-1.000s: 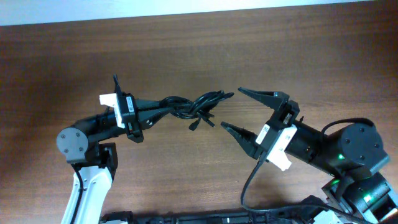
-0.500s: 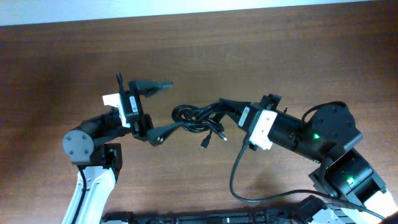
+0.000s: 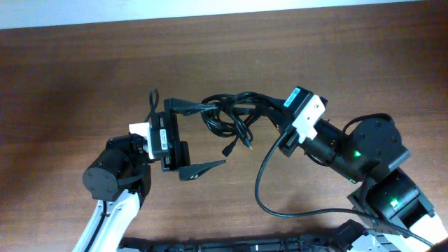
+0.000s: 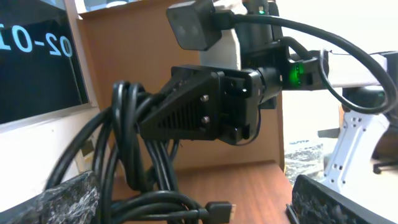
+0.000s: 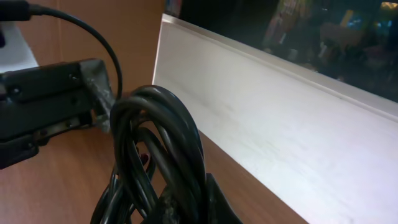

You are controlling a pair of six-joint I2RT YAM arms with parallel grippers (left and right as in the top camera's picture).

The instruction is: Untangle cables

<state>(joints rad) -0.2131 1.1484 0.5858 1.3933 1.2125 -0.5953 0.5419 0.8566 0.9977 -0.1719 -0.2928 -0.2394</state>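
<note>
The cables (image 3: 231, 115) are a tangled bundle of thin black cords hanging over the middle of the table, with two plug ends (image 3: 228, 150) dangling below. My right gripper (image 3: 271, 112) is shut on the bundle's right end; the right wrist view shows the cables (image 5: 163, 134) rising in loops out of the closed right gripper (image 5: 198, 202). My left gripper (image 3: 215, 134) is open, its far finger lying along the bundle's left end and its near finger well apart. In the left wrist view the cables (image 4: 127, 155) hang beside the left finger of the left gripper (image 4: 193, 202), with a plug (image 4: 217, 211) between the fingers.
The right arm's thick black wire (image 3: 260, 190) loops over the table below the bundle. A white strip (image 3: 210, 8) borders the table's far edge. The left arm's base (image 3: 112, 175) sits at the lower left and the right arm's base (image 3: 371, 150) at the right.
My left gripper has opened and let go of the bundle. My right gripper has closed on the bundle's right end and carried it toward the table's far side.
</note>
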